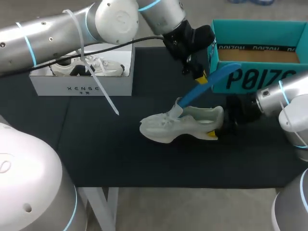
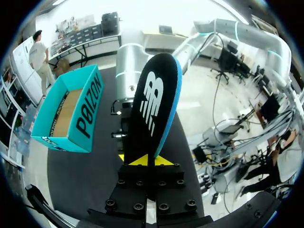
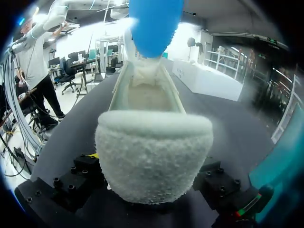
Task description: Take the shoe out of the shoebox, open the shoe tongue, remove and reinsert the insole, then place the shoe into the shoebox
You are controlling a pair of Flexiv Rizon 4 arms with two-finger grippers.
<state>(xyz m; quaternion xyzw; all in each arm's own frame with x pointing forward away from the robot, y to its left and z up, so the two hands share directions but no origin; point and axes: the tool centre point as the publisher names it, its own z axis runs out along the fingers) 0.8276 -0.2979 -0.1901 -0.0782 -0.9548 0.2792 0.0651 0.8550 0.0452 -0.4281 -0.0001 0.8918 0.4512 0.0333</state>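
Insole stage, frame centre: insole clenched by left gripper, shoe heel gripped by right gripper; aligned sliding judged needed next.

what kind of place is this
Probably a robot test bench in a lab, set up for shoe handling: a dark table with a teal shoebox and a white shoebox, and the left pincer gripping a blue insole that reaches down to a pale shoe.
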